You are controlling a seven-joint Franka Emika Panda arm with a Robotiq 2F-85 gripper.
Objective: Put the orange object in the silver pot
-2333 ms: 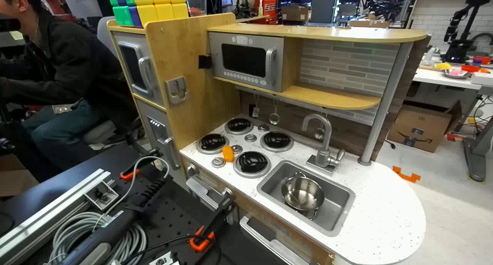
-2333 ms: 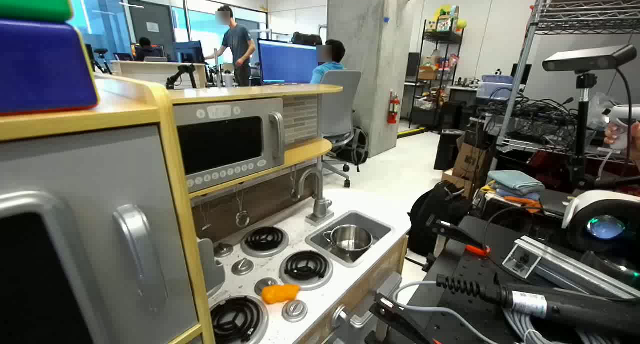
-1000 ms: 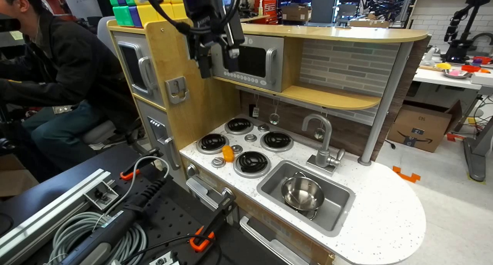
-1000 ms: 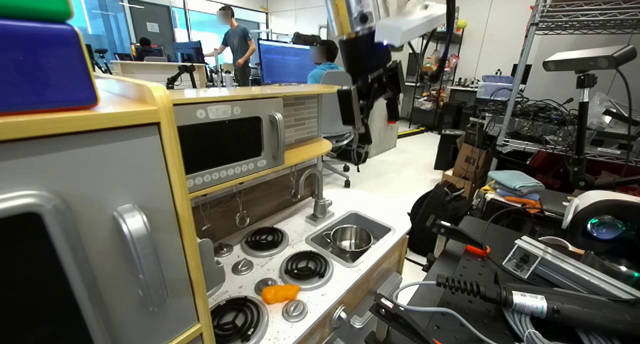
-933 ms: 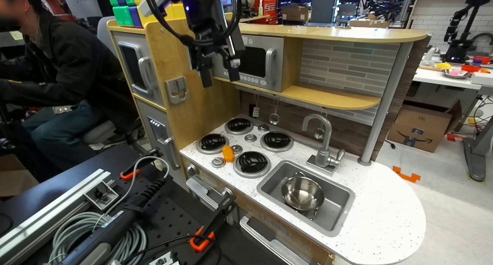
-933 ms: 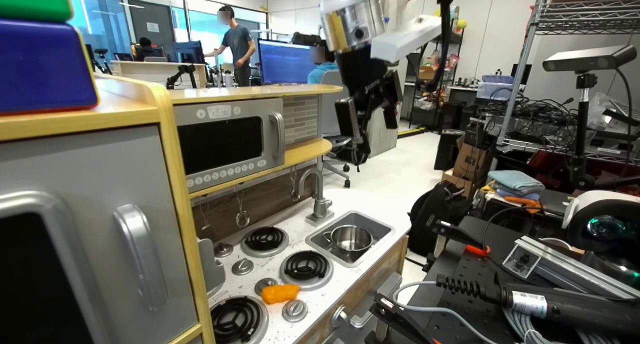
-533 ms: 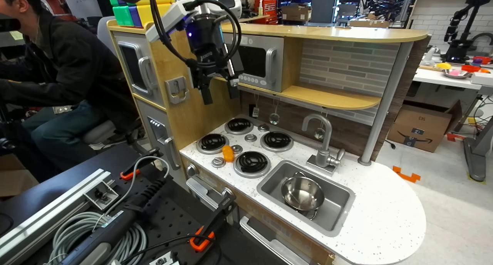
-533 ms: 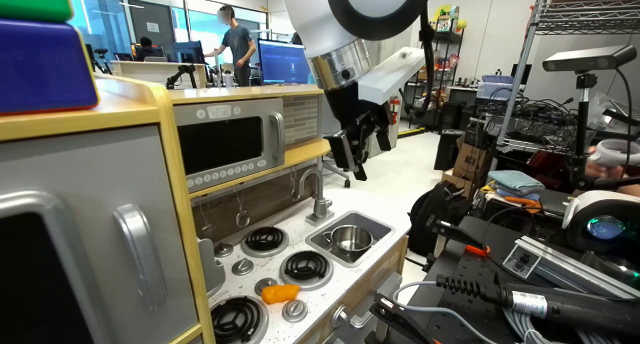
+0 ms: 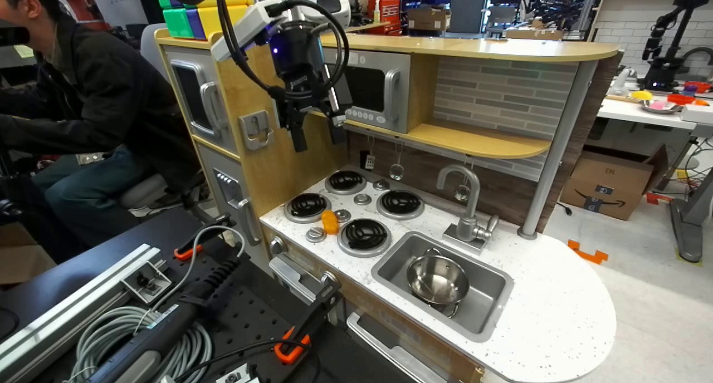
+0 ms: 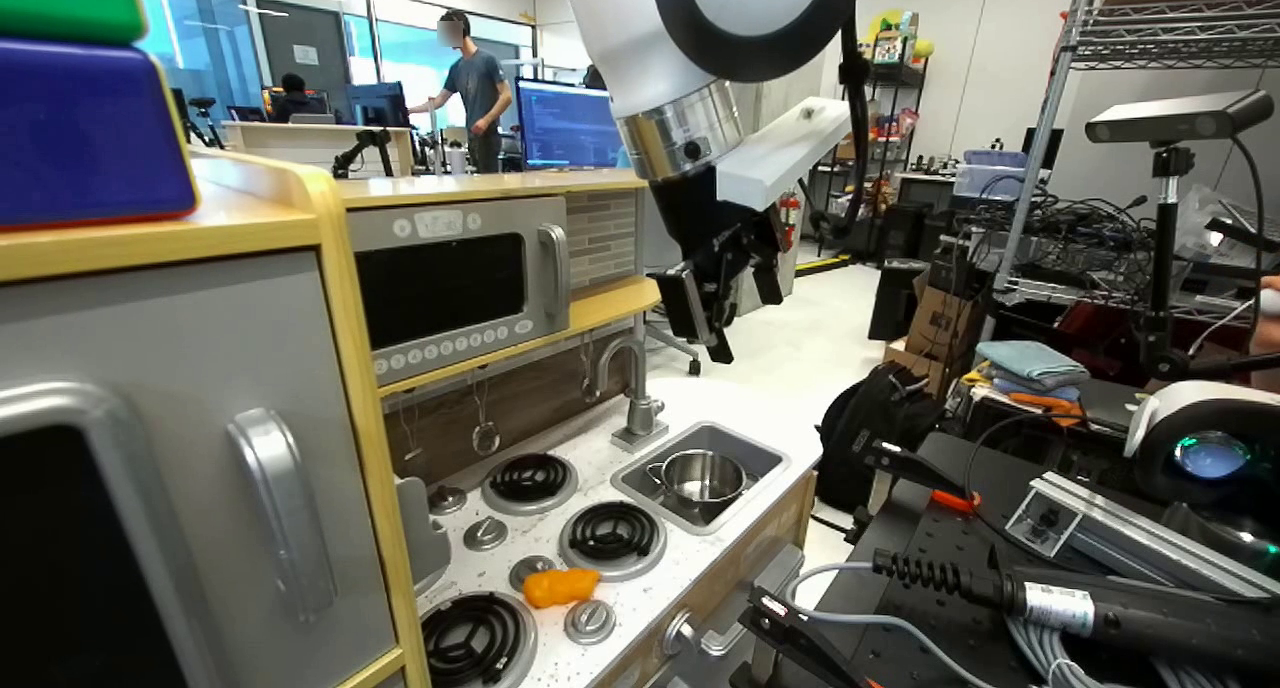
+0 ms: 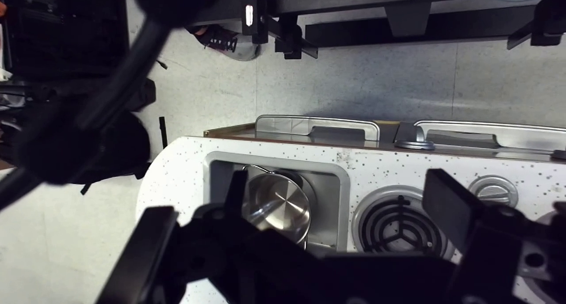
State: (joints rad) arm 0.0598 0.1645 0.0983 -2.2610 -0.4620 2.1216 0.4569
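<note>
The orange object (image 9: 330, 222) lies on the white stove top among the burners and knobs; it also shows in an exterior view (image 10: 560, 587) touching or nearly touching two knobs. It is out of the wrist view. The silver pot (image 9: 437, 280) stands in the sink basin, and it also shows in the wrist view (image 11: 283, 202), partly hidden by my gripper. My gripper (image 9: 320, 140) hangs high above the stove, in front of the microwave, fingers pointing down. In the wrist view my gripper (image 11: 337, 176) is wide open, with nothing between its fingers.
The grey sink basin (image 9: 490, 310) is set in the counter, with a faucet (image 9: 470, 205) behind it. The microwave (image 9: 356, 88) and a shelf (image 9: 484, 141) overhang the back. A tall wooden side panel (image 9: 278, 177) borders the stove. A black table (image 9: 250, 310) stands in front.
The arm has come into view from above and moved down toward the stove, then stays nearly still over the last half second. The orange object and the pot have not moved.
</note>
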